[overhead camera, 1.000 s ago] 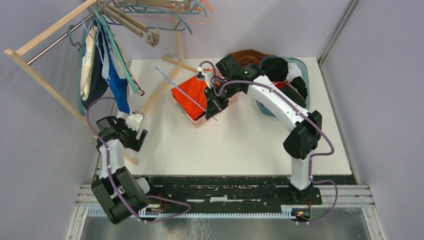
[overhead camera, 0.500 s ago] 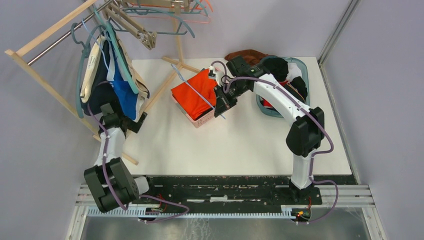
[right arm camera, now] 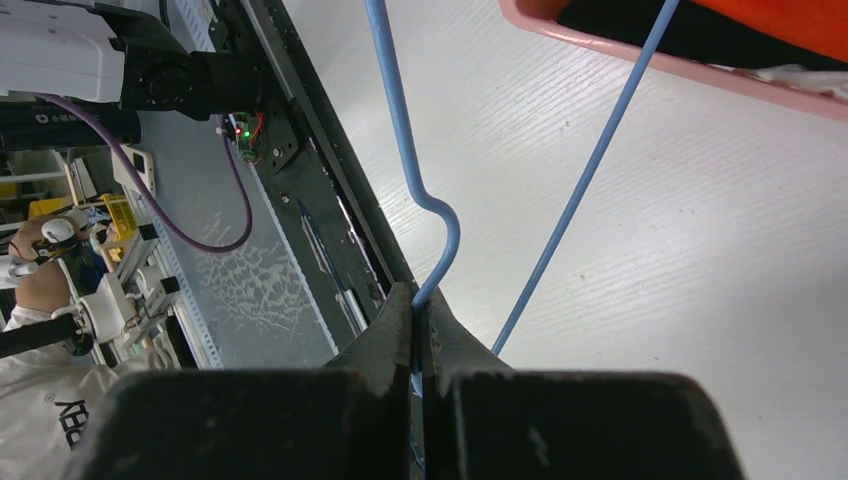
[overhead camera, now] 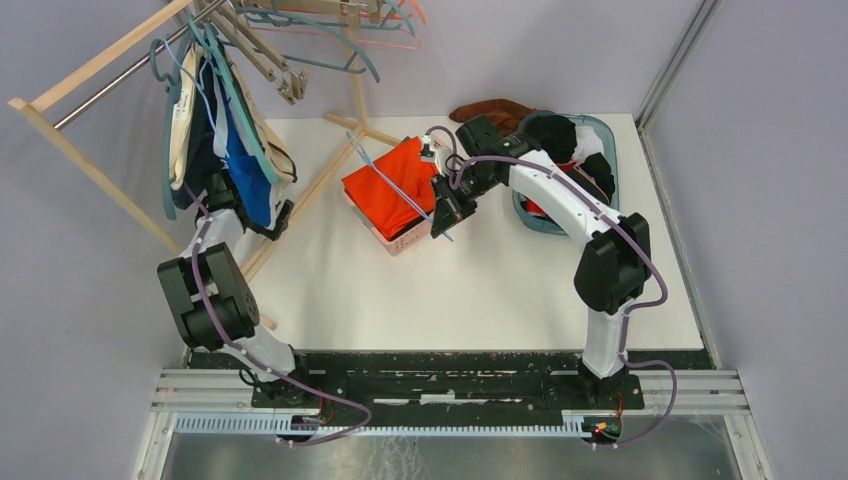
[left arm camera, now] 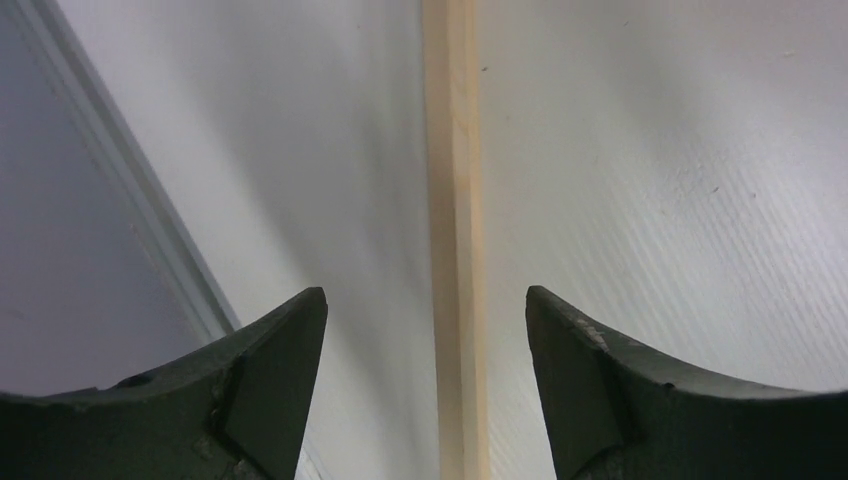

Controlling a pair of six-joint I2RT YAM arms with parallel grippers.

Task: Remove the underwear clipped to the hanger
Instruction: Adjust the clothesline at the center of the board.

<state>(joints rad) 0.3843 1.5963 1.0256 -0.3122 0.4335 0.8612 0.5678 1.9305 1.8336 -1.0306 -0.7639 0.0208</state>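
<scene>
At far left the underwear [overhead camera: 240, 170], navy, royal blue and beige pieces bunched together, hangs from teal hangers [overhead camera: 163, 190] on the wooden rack [overhead camera: 90, 169]. The clips holding it cannot be made out. From above, the left claw [left arm camera: 425, 300] is mostly hidden under that fabric. Its wrist view shows it spread wide and empty, with a wooden slat [left arm camera: 455, 200] seen past the gap, lying on the table [left arm camera: 650, 150]. Further right, the right claw [right arm camera: 421, 300] is pinched tight on a blue wire hanger [right arm camera: 400, 120] beside the pink basket [right arm camera: 640, 45], whose contents are cut off there.
</scene>
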